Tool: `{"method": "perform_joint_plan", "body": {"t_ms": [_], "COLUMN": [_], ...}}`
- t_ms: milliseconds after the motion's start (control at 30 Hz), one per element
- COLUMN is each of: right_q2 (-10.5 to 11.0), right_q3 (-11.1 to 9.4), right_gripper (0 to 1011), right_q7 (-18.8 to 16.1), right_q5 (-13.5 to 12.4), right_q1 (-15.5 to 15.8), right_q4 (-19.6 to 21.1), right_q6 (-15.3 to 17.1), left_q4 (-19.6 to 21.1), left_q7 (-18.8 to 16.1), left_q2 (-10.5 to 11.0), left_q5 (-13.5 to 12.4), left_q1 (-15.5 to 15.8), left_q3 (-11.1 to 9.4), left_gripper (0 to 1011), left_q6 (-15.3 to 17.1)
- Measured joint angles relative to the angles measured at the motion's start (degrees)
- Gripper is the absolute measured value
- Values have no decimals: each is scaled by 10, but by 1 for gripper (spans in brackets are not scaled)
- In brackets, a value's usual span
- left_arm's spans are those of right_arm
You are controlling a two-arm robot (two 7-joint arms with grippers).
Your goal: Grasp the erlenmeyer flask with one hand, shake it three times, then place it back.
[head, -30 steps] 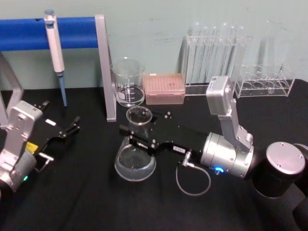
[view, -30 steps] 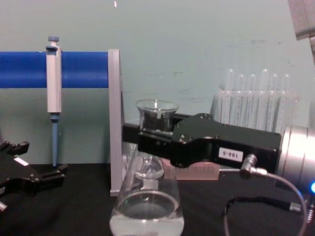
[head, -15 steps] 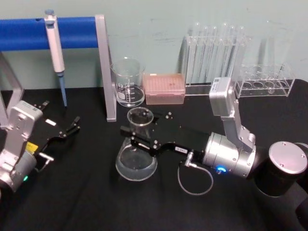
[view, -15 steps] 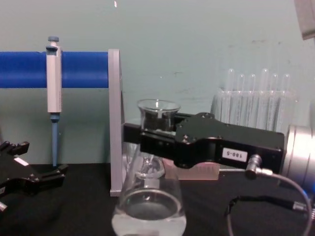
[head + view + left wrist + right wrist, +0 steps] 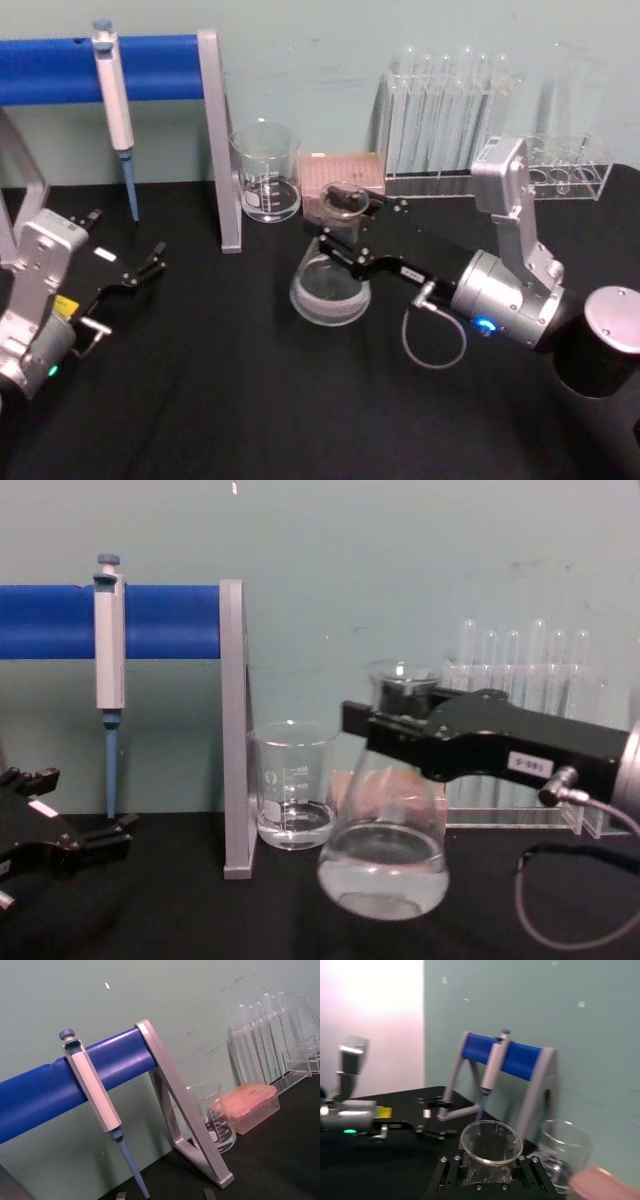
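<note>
R arm's black long-jawed gripper (image 5: 346, 226) w/ silver wrist is clamped on the neck of the clear glass conical flask (image 5: 328, 288). L gripper (image 5: 135, 272) is parked at left. Flask is tilted and looks lifted, centre, near-right of the glass beaker (image 5: 267, 178). Grasp done; prob. mid-shake, count unknown; set-down left.

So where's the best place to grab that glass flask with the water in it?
By the narrow neck of the erlenmeyer flask, just under the flared rim, coming from the side. The wide base slopes, so fingers would slip; the rim stops it sliding down. The right gripper is shut on it there now. The left gripper sits idle.
</note>
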State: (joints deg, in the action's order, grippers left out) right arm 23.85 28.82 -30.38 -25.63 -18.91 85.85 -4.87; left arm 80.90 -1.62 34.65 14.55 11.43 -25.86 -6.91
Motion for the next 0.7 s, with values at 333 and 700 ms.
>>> {"method": "perform_joint_plan", "body": {"t_ms": [333,700], "right_q2": [-5,-10], "right_q3": [-40,-69], "right_gripper": [451,451], "right_q7": [44,73], "right_q5": [23,45], "right_q1": [7,12], "right_q4": [-14,-25], "right_q6": [-7,-8], "left_q4": [0,0], "left_q7": [0,0], "left_q2": [0,0], "left_q5": [0,0], "left_q1": [0,0], "left_q3": [0,0], "left_gripper": [1001,1001], "left_q6": [0,0]}}
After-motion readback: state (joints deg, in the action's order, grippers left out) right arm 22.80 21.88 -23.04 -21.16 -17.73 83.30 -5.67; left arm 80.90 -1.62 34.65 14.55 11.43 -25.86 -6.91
